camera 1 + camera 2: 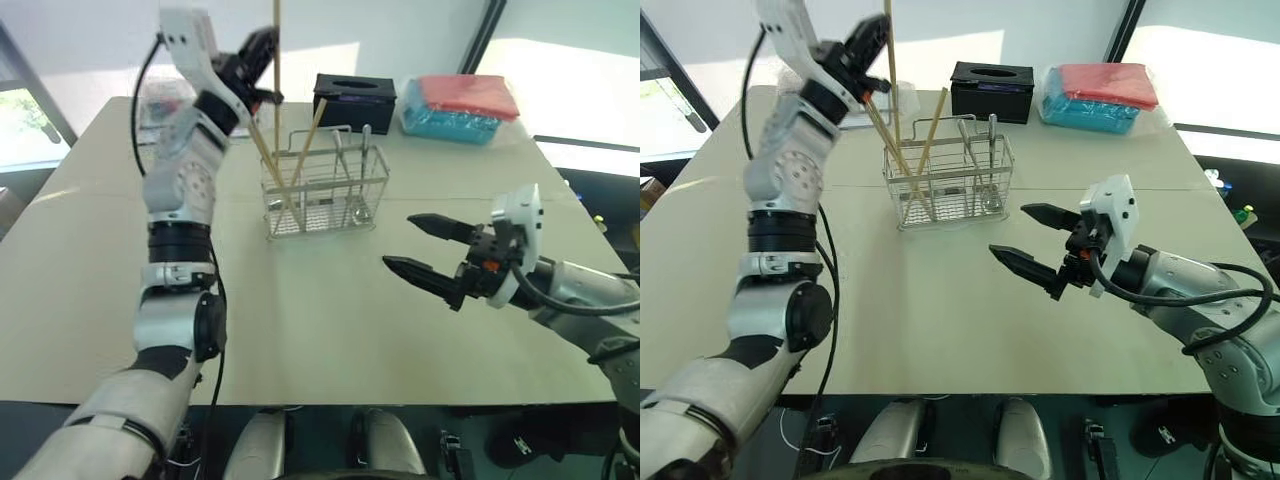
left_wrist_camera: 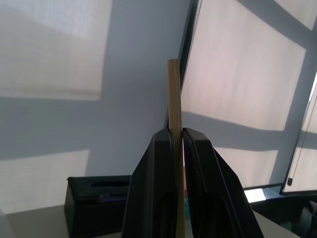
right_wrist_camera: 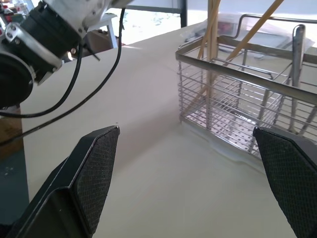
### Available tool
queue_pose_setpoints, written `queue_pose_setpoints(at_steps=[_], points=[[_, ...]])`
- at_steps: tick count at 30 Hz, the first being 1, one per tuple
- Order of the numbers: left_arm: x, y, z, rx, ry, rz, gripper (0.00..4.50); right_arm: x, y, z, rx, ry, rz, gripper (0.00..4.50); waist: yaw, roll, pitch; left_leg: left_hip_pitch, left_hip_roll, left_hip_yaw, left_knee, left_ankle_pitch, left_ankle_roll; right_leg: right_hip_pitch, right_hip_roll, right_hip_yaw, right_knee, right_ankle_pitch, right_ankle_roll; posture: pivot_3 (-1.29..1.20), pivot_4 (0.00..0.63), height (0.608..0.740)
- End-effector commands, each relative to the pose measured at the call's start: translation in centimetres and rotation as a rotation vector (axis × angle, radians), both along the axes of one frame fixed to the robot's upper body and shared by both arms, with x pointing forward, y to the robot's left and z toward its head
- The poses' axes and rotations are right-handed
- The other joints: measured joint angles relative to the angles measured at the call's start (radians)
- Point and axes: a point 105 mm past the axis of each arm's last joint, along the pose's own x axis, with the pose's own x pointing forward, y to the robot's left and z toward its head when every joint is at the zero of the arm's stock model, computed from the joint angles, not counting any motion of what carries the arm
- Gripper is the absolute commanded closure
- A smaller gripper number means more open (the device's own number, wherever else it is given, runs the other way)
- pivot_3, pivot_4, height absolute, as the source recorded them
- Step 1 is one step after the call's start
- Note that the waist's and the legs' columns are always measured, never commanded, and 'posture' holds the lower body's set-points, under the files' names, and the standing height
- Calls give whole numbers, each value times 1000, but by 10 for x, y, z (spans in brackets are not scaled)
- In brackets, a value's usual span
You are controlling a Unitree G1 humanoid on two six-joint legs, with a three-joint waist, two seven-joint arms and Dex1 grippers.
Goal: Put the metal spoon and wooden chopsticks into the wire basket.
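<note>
The wire basket (image 1: pixel 325 195) stands on the table's far middle. Two wooden chopsticks (image 1: pixel 313 130) lean in its left part. The metal spoon (image 1: pixel 366 140) stands upright in its right part. My left gripper (image 1: pixel 262 62) is raised above the basket's left end, shut on a third chopstick (image 2: pixel 174 99). That stick hangs upright and runs down toward the basket; where its lower end rests is unclear. My right gripper (image 1: pixel 425 245) hovers to the front right of the basket, open with nothing between its fingers (image 3: pixel 94 168).
A black tissue box (image 1: pixel 354 100) sits behind the basket. To the right of that box lies a blue and red packet (image 1: pixel 460 108). A clear bag (image 1: pixel 160 100) lies at the back left. The beige table (image 1: pixel 320 330) stretches bare toward me.
</note>
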Motion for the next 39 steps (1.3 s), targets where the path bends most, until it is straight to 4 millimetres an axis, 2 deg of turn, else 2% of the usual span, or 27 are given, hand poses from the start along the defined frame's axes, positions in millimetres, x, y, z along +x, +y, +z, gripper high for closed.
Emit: queue_pose_setpoints(at_steps=[1,4,7,13,14,18,20,22,24,26,30,34,39], points=[[-4,-8,3,15,-61,11,4430,-7,1,11,14,-43,3,0,-2,0,0,0,0,0,0,0,0,0,0,0,0,0,0,0,150,667],[-1,-13,-10,22,-42,19,4430,-8,0,12,14,-41,-5,0,-2,0,0,0,0,0,0,0,0,0,0,0,0,0,0,0,150,667],[-2,-14,-17,15,-28,18,3347,-7,-2,14,18,-40,-15,0,-4,0,0,0,0,0,0,0,0,0,0,0,0,0,0,0,150,667],[-12,-13,-11,-2,-46,18,319,-3,-2,15,22,-40,-20,0,-3,0,0,0,0,0,0,0,0,0,0,0,0,0,0,0,150,667],[-16,-11,-5,-7,-61,18,49,-2,-1,15,21,-43,-19,0,-3,0,0,0,0,0,0,0,0,0,0,0,0,0,0,0,150,667],[-31,4,26,-26,-98,17,49,4,0,17,16,-55,-14,0,-5,0,0,0,0,0,0,0,0,0,0,0,0,0,0,0,150,667],[-46,12,38,61,-138,-21,49,8,-1,19,11,-64,-12,0,-8,1,0,0,0,0,-1,0,0,0,1,0,0,0,0,0,150,667],[-64,22,42,191,-157,-85,49,13,-3,20,-4,-76,-11,0,-9,2,0,0,1,0,-1,0,0,-1,1,0,0,0,0,0,150,667],[-84,38,37,381,-160,-143,49,19,-8,21,-30,-92,-11,0,-16,3,1,1,2,0,-2,0,0,-2,3,1,0,0,0,0,150,667],[-96,54,25,555,-127,-158,49,25,-14,23,-44,-102,-16,0,-23,6,1,1,2,0,-3,0,0,-2,4,2,0,-1,-1,0,150,667],[-110,108,-6,758,54,-116,49,41,-31,23,-91,-120,-56,0,-19,7,2,1,2,0,-3,0,0,-2,4,3,0,-2,-3,0,150,667],[-129,123,-21,845,118,-126,49,47,-37,20,-110,-120,-49,0,-6,7,2,1,2,0,-3,0,0,-3,3,3,-1,-3,-5,0,150,667],[-140,128,-21,844,115,-85,49,50,-34,17,-115,-118,-21,0,-3,7,3,0,2,0,-4,0,0,-4,-1,3,-2,-3,-5,0,150,667]])
